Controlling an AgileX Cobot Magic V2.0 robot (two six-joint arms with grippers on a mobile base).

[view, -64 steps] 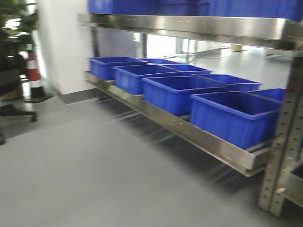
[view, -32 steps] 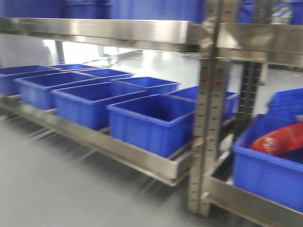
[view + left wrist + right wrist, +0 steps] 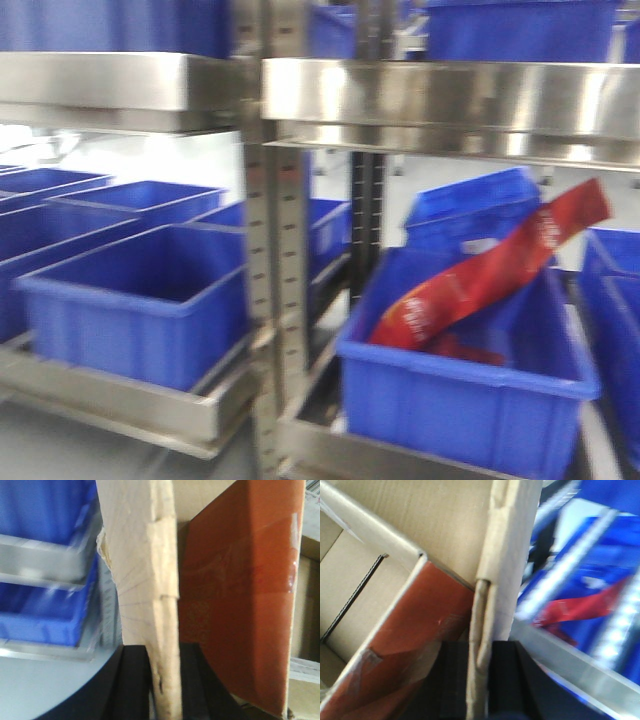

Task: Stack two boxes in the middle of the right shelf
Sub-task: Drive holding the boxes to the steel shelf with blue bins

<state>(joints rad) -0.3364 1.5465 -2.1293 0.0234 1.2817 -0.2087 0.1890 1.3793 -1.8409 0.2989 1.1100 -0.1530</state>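
Left gripper (image 3: 164,667) clenched on box (image 3: 140,555) wall edge, 6 o'clock. Right gripper (image 3: 480,672) pinches box wall likewise. Front view: steel shelf (image 3: 450,95) rail at 12 o'clock, blue bins (image 3: 140,300) beneath.

I see blue plastic bins (image 3: 130,310) on my left; a red packet (image 3: 480,280) leans tilted inside the right-hand bin (image 3: 450,405).

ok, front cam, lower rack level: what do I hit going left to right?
left bin → upright → middle bin, with a red bag sticking out of it → right bin, cut off by the frame edge.
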